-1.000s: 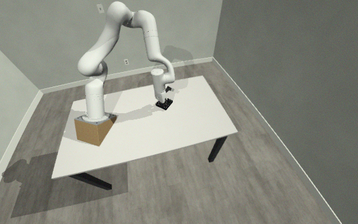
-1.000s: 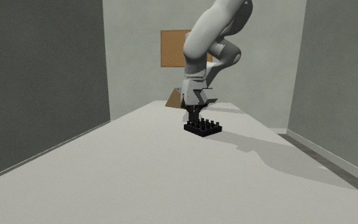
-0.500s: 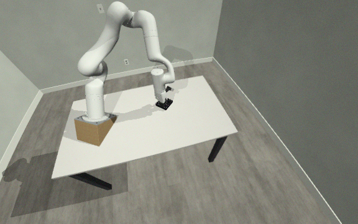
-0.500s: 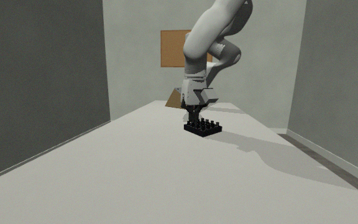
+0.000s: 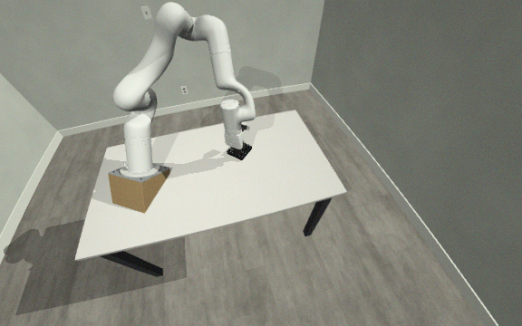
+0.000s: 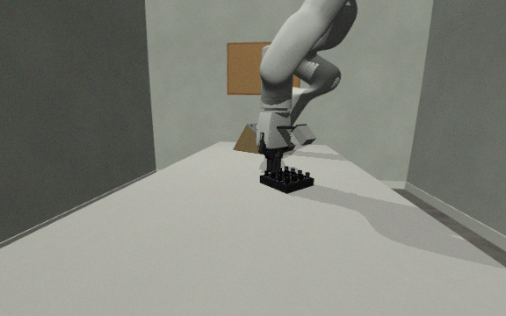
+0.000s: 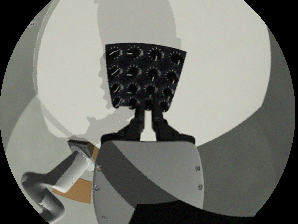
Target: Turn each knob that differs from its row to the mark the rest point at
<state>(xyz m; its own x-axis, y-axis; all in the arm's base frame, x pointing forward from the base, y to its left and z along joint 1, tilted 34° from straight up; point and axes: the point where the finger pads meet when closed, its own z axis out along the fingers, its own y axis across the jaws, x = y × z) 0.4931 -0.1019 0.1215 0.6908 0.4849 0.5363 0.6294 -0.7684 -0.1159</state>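
black knob box [image 6: 294, 183] on white table [image 5: 243, 199]; gripper [image 7: 148, 117] pinching a near-edge knob [image 6: 275, 175], arm vertical.

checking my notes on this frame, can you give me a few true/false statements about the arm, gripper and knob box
1. The knob box stands on the white table. True.
2. The gripper is wide open, high above the box. False: its fingers are nearly shut and down among the knobs at one edge of the box; the knob itself is hidden.
3. The arm is mounted on a tan pedestal. True.
4. The box lies tipped on its side. False: it sits flat, knobs upward.
5. The pedestal touches the box. False: bare table lies between them.
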